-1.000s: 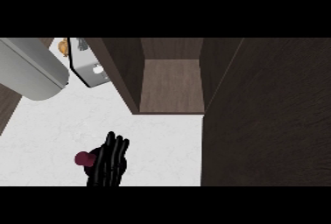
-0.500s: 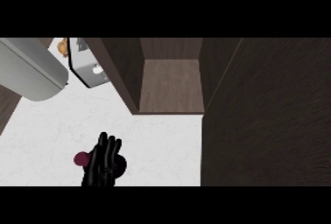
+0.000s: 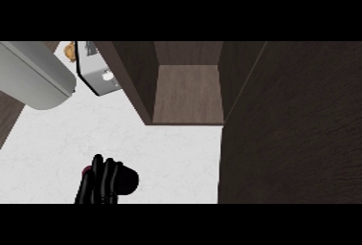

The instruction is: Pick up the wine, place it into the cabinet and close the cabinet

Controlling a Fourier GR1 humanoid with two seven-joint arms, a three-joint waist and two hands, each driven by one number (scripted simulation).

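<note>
Low on counter (image 3: 163, 143): left hand (image 3: 106, 182) passing over wine (image 3: 85, 170), dark-red sliver showing left of it, dark round body right.

The counter (image 3: 163, 143) is white with faint grey marks, like marble. A dark brown wood cabinet (image 3: 187, 91) stands open at its back edge, with a bare shelf inside. A big dark wood door (image 3: 297, 134) covers the right side. At the back left corner sit a rounded grey thing (image 3: 35, 76) and a small silver box with knobs (image 3: 99, 76).
</note>
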